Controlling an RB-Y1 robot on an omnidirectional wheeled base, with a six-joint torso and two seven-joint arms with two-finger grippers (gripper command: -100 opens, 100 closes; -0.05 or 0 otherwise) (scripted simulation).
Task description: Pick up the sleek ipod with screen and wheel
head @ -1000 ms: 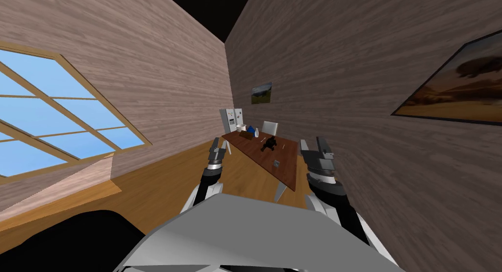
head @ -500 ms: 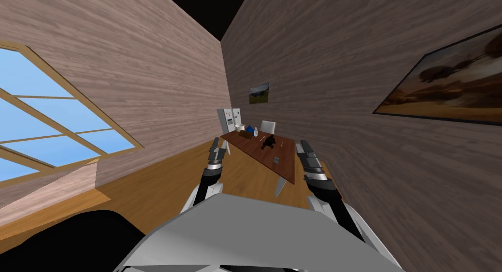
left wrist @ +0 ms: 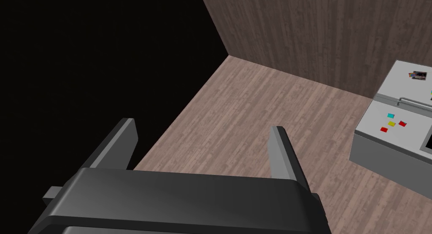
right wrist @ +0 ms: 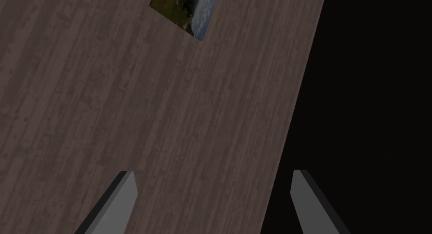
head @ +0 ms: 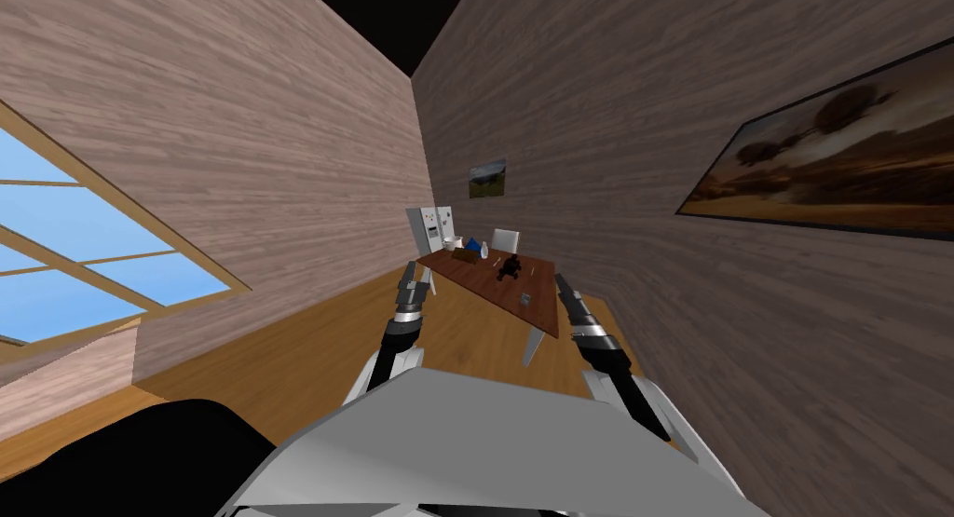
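Where the ipod lies: a small grey flat thing [head: 525, 299] on the brown table [head: 484, 280], close to the tabletop's near end and nearer its open long edge, well apart from both grippers (its place and flat shape suggest the ipod; screen and wheel are too small to make out).
Long axis: too small to tell.
Left gripper [head: 408, 273]: fingers spread wide with nothing between them. It hangs over the floor off the tabletop's open long edge and points toward a grey fridge [left wrist: 392, 134].
Right gripper [head: 560, 282]: fingers also wide apart and empty, raised beside the tabletop's near wall-side corner.
Nearer arm: the right, by my judgement. The ipod lies ahead of it, a little toward the left arm's side and lower than the fingertips.
Coming move: probably a drive closer, then a reach down onto the near end from above.
Beyond the ipod: a black object [head: 510, 268] sits around the middle of the tabletop. A brown box [head: 463, 255], a blue thing [head: 473, 245] and a white bottle [head: 484, 251] cluster at the far end, all well apart from the ipod.
At the wall-side long edge: a white chair [head: 506, 240].
In the way: nothing stands between the near end and the ipod, though the wall [head: 708, 353] runs close along the right arm's side.
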